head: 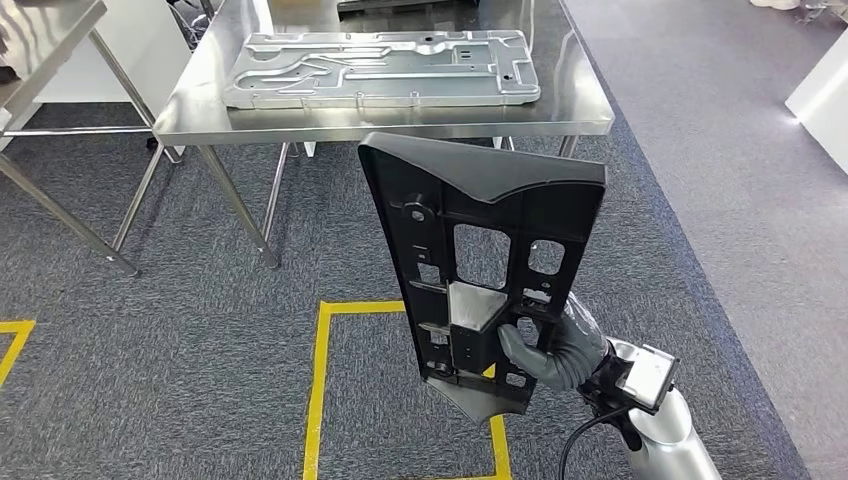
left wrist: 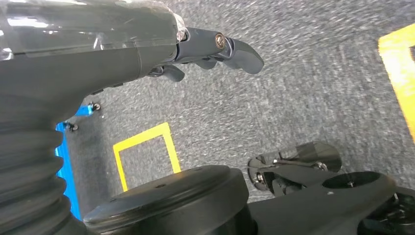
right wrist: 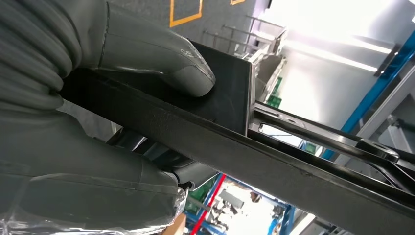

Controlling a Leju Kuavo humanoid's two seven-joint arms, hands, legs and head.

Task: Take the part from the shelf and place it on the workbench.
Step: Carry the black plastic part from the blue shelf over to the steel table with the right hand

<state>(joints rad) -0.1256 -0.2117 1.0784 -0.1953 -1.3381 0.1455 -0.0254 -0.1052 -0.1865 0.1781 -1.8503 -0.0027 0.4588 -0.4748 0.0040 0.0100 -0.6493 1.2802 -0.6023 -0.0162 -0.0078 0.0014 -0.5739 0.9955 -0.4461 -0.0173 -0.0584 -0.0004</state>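
A long black plastic part [head: 480, 250] with cut-out windows stands upright in front of me, over the carpet. My right hand [head: 545, 350] grips its lower end. In the right wrist view the thumb [right wrist: 166, 58] presses on one face of the black part [right wrist: 274, 161] and the fingers wrap the other side. The steel workbench [head: 380, 115] stands just beyond the part's top edge. My left hand [left wrist: 215, 49] hangs over the carpet with its fingers loosely curled, holding nothing.
A large silver stamped metal panel [head: 380, 68] lies on the workbench, covering much of its top. A second steel table [head: 45, 40] stands at far left. Yellow floor tape [head: 320, 380] marks a square on the grey carpet below the part.
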